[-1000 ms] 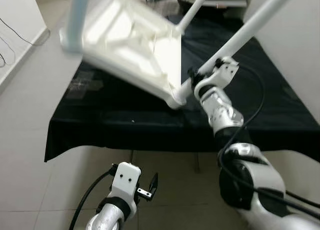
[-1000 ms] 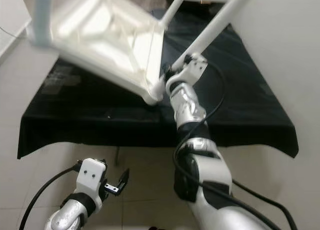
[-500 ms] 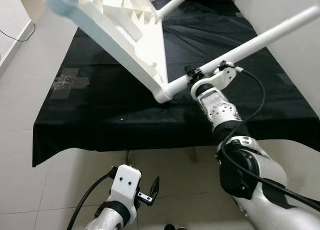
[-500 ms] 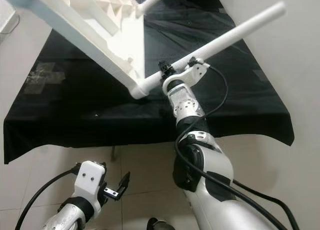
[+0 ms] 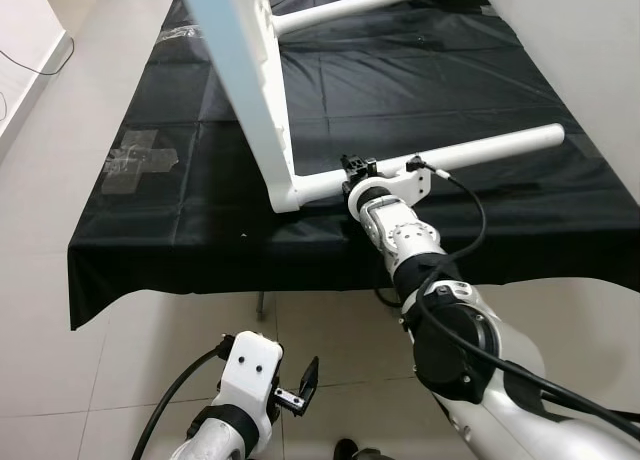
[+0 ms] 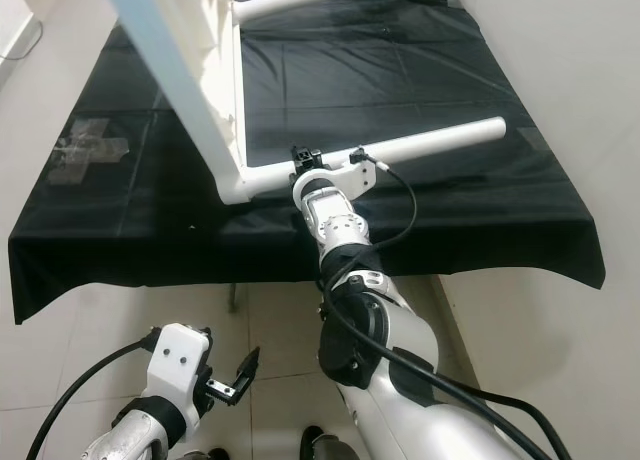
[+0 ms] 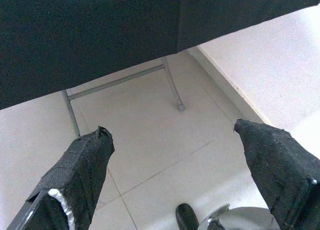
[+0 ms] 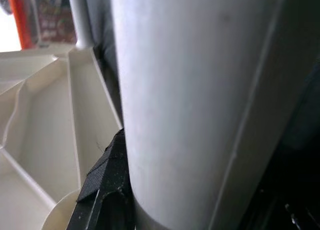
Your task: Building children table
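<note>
Head views, change: over the last second the white plastic children's table [image 5: 250, 90] has swung from a low tilt to stand on edge on the black cloth-covered worktable [image 5: 150, 250]; turning looks well along
Right gripper [image 5: 356, 168]: clamped on a smooth round leg [image 5: 470, 152]
Left wrist view: left gripper [image 7: 175, 175] idle, matte black fingers [image 7: 75, 170] spread above floor tiles [image 7: 150, 140]
Right wrist view: glossy tube against one pad; ribbed underside [image 8: 40, 140] behind

**Left claw over the floor tiles**

My left claw [image 7: 175, 175] hangs with its two black fingers [image 7: 75, 175] spread wide apart, holding nothing. Beyond them lies pale tiled floor [image 7: 150, 140], the black cloth [image 7: 100, 30] draping the counter, and thin metal legs [image 7: 172, 87] beneath it.
</note>
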Available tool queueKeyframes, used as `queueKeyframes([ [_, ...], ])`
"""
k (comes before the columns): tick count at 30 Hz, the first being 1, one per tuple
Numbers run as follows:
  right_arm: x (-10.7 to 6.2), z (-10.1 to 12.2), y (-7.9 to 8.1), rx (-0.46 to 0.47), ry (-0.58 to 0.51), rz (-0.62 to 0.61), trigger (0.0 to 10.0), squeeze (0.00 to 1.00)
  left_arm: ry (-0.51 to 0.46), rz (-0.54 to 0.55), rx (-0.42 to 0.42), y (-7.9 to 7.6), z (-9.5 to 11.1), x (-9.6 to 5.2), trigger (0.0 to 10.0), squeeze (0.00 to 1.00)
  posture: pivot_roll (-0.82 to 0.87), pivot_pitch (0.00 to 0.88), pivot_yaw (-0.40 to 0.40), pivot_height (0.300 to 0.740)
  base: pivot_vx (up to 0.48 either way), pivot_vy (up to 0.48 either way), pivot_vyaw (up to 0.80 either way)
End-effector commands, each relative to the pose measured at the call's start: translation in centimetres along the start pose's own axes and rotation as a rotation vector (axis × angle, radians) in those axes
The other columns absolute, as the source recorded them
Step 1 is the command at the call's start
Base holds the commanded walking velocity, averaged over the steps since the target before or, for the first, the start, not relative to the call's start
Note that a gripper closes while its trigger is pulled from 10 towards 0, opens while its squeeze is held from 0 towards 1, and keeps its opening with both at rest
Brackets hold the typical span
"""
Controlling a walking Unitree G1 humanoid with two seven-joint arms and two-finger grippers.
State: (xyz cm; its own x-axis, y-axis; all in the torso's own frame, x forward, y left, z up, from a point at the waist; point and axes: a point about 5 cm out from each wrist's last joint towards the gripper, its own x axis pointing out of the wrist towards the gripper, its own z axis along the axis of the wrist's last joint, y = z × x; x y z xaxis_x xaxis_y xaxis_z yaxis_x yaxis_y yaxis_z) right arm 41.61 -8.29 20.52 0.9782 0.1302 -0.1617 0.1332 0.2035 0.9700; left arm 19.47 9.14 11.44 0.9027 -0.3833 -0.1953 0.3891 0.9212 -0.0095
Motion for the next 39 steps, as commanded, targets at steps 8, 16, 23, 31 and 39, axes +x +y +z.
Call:
queueKeyframes([
  [8,-0.4,-1.6,-3.9,-0.01,0.03,-0.201,0.0,0.0,0.028,-0.01,-0.008,-0.2,-0.3,-0.3,10.0,0.0,0.18,0.305,-0.03,0.74,0.0,0.0,0.0],
  [16,-0.4,-2.3,-3.9,-0.045,0.029,-0.198,10.0,0.0,0.028,-0.009,-0.004,-0.2,-0.3,-0.1,10.0,0.0,0.17,0.301,-0.032,0.74,0.0,0.0,0.0],
  [23,-0.7,-1.4,-4.3,0.022,0.003,-0.2,10.0,0.0,0.034,-0.01,-0.002,-0.2,-0.6,0.4,10.0,0.0,0.16,0.257,-0.034,0.74,0.0,0.0,0.0],
  [31,-2.5,0.0,-4.2,-0.02,-0.062,-0.162,10.0,0.0,0.029,-0.014,-0.001,-0.2,-0.7,0.9,10.0,0.0,0.14,0.233,-0.038,0.74,0.0,0.0,0.0],
  [39,-3.1,-0.3,-4.0,-0.033,-0.06,-0.111,10.0,1.0,0.029,-0.013,0.002,0.0,-0.9,1.1,10.0,0.0,0.14,0.221,-0.038,0.74,0.0,0.0,0.0],
])
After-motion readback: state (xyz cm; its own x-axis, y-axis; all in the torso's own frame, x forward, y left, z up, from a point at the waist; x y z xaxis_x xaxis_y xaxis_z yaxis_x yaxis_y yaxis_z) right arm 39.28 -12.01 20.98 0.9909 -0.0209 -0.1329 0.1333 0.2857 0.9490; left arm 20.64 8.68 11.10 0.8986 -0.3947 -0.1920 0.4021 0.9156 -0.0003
